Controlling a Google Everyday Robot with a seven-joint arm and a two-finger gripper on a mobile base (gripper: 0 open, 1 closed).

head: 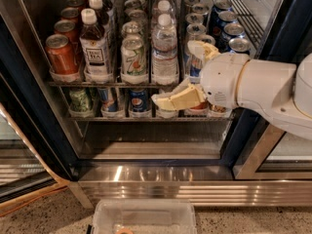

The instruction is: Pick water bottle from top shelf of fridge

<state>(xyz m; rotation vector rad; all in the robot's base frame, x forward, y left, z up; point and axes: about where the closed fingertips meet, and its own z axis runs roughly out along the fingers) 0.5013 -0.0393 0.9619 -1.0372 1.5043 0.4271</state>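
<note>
At the near edge: a clear plastic bin [144,213] sits on the speckled floor, just in front of the fridge [29,106], with something small and orange inside it.
Fridge base: a brushed steel strip [161,182] runs left to right under the open compartment, with the dark door frame rising at the left.
Arm: a thick white arm [263,89] reaches in from the right, across the front of the racks.
Gripper: the gripper [175,74] is at the front edge of the racks, just right of the water bottle. Its cream fingers are spread wide and grip nothing. The lower finger [178,99] points left in front of the lower rack, and the upper one [202,48] stands up in front of the cans to the bottle's right.
Lower rack: short soda cans [139,101] stand in a row, those on the right partly hidden by the gripper.
Top shelf: the wire top shelf [112,84] has clear front stops and carries lanes of drinks.
Water bottle: the water bottle [165,50] stands upright at the front of its lane on the top shelf, just right of a green and white can [134,57].
Left lanes: a dark tea bottle [94,45] and a red can [61,55] head the lanes to the left.
Far right: blue cans [229,30] line the lanes beyond the arm.
Far back: more white-capped bottles and can tops recede behind each front item.
</note>
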